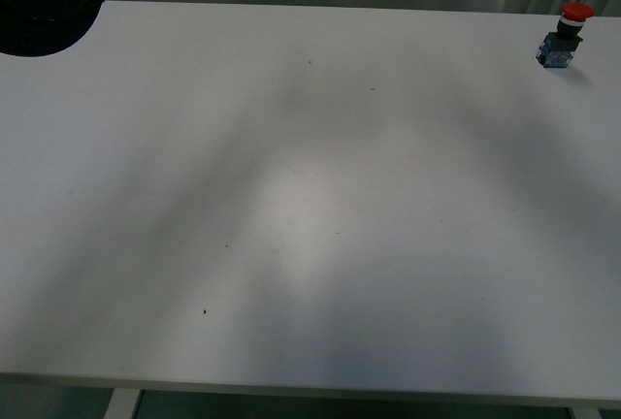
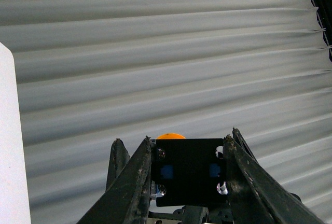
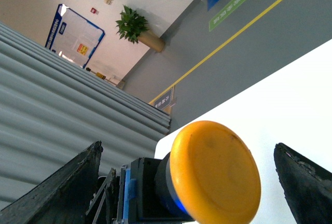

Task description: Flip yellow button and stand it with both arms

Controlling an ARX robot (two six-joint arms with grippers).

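Yellow button [image 3: 215,172]: orange cap, blk/blue body

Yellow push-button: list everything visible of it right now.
The yellow push-button has a smooth, round yellow-orange mushroom cap, black neck and black block body with blue inserts and shiny screws. The left hand clamps the body, off the white table. Its cap faces the open right hand, which does not touch it.

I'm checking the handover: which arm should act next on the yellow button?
Right, probably. The right end effector is open, with the cap of the yellow button between its fingers, ready to close. The left end effector is shut on its block body.
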